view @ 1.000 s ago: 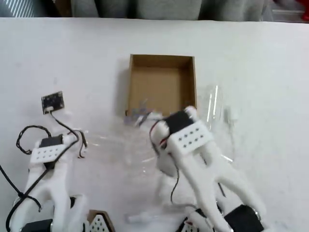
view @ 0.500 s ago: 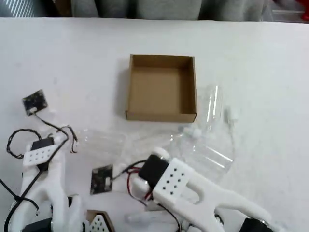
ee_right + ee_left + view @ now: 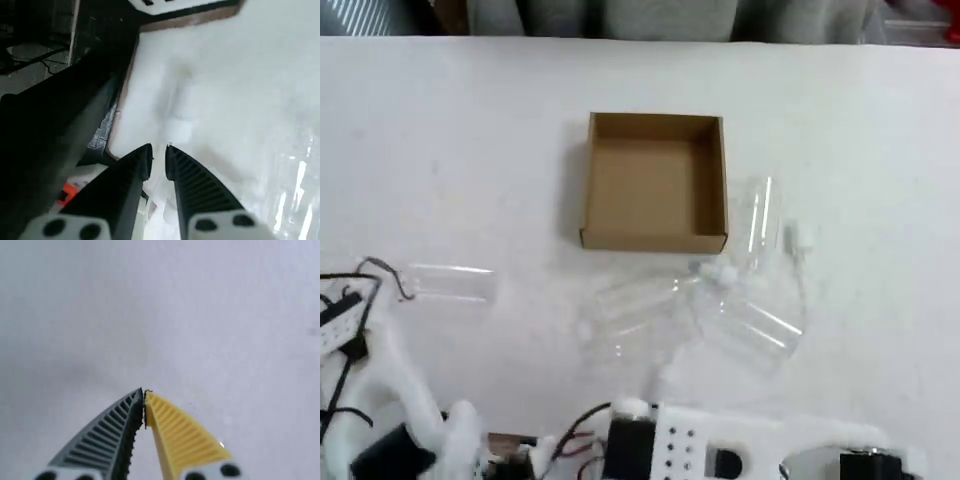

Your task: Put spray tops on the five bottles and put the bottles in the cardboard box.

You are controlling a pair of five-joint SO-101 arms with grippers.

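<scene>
The open cardboard box [image 3: 655, 180] sits mid-table with nothing in it. One clear bottle [image 3: 450, 283] lies alone at the left. Several more clear bottles [image 3: 638, 308] lie in a cluster in front of and right of the box, and a small white spray top [image 3: 713, 270] rests among them. My left gripper [image 3: 144, 394] is shut with its grey and yellow fingertips touching, over bare table. My right gripper [image 3: 159, 149] is shut with a thin slit between the black fingers and nothing in it. A blurred white spray top [image 3: 179, 120] lies just beyond it.
The left arm [image 3: 360, 390] is folded at the front left corner, trailing black cables. The right arm [image 3: 700, 458] lies along the table's front edge [image 3: 131, 75], where dark space drops off. A white piece [image 3: 798, 238] lies right of the box.
The right arm has pulled back from the box's front wall to the table's front edge. The left arm has swung left and back, and the lone bottle has shifted left too.
</scene>
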